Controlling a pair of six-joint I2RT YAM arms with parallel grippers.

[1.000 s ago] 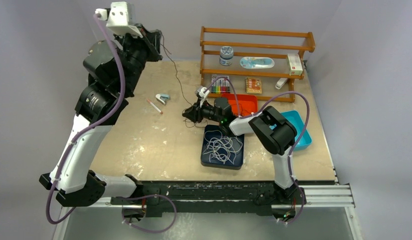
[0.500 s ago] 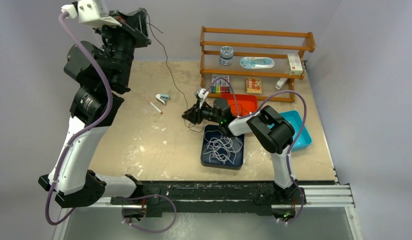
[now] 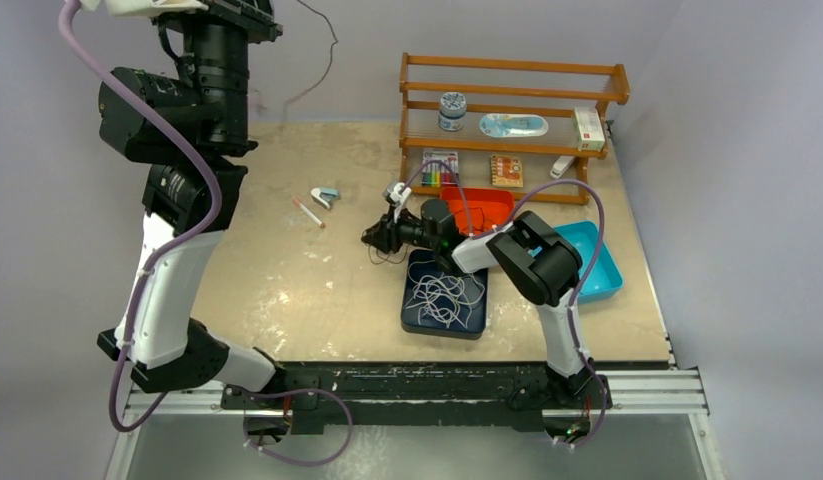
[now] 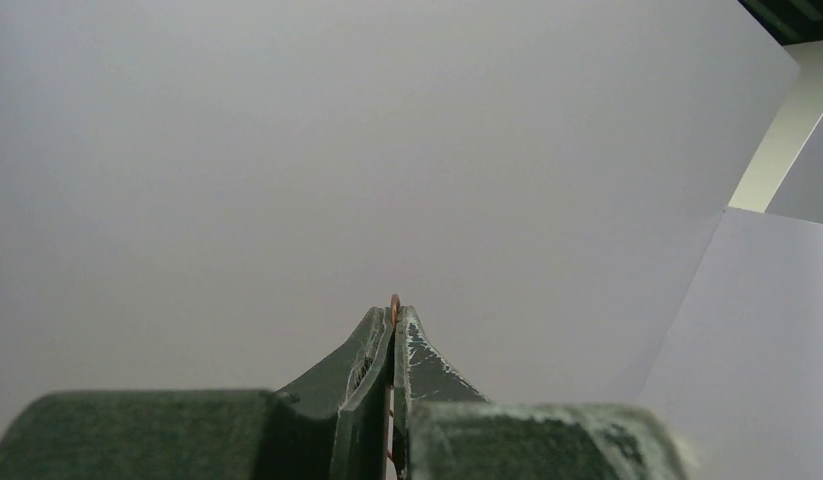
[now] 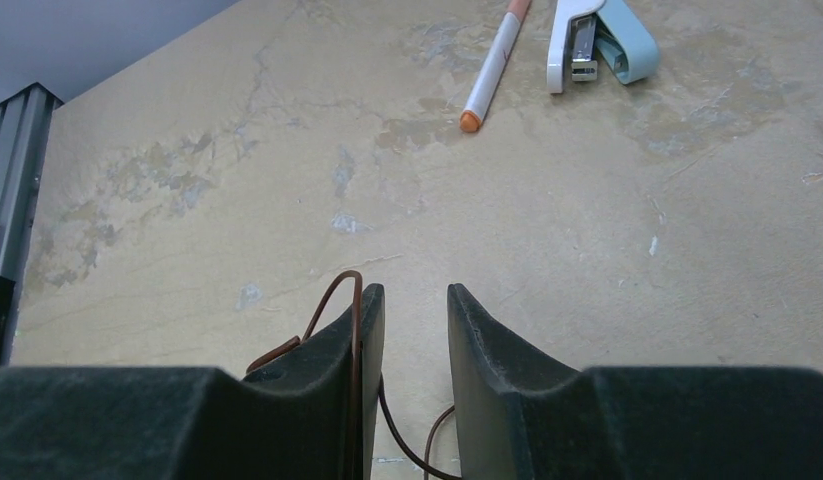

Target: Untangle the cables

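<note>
A thin dark cable (image 5: 358, 340) hangs in the air from the left end effector (image 4: 394, 315), which is high above the bench's far left corner and pinched fully closed on the strand. A separate cable's loops lie on the bench (image 3: 287, 270) at the right end effector (image 5: 412, 295). This one sits low near the bench's middle with its jaws narrowly apart. The brown strand runs along the inner edge of one finger and is not pinched between the two. On its near side, to the right, a bundle of white cables (image 3: 445, 292) lies curled in a dark tray (image 3: 415, 322). An orange-tipped pen (image 5: 497, 60) and a pale blue stapler (image 5: 597, 40) lie ahead of the fingers. A wooden shelf (image 3: 512, 95), a red bin (image 3: 492, 208) and a blue bin (image 3: 602, 270) stand on the right.
</note>
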